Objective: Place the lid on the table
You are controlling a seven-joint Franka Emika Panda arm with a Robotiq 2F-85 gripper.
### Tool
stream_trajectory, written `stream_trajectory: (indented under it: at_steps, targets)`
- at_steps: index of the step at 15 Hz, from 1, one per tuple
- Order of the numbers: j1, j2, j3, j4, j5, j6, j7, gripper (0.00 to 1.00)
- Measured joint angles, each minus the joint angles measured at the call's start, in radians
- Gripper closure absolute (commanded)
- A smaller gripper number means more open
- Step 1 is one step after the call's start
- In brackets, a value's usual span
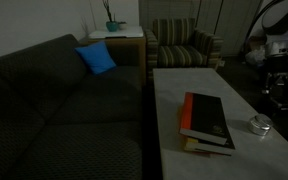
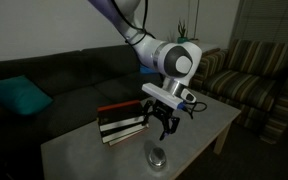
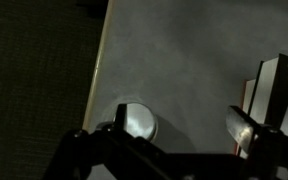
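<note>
The lid (image 1: 260,125) is a small round shiny piece lying flat on the pale table (image 1: 174,100), near the table's edge. It shows in both exterior views (image 2: 156,155) and in the wrist view (image 3: 136,122). My gripper (image 2: 164,127) hangs open and empty above the table (image 2: 94,150), above the lid, between the lid and the book stack. In the wrist view the open fingers (image 3: 179,128) stand wide apart over the table top (image 3: 184,50); the lid lies by one fingertip, not between the jaws.
A red-and-black book stack (image 1: 206,122) lies on the table beside the lid (image 2: 122,122) (image 3: 276,92). A dark sofa (image 1: 54,95) with a blue cushion (image 1: 96,58) runs along the table. A striped armchair (image 1: 182,45) and a side table with a plant (image 1: 114,28) stand beyond.
</note>
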Motion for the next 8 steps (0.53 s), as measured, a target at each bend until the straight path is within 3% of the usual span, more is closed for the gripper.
stream_trajectory:
  at_steps: [8]
  targets:
    - [-0.039,0.161,0.001,0.126,0.006,-0.026,-0.005,0.0]
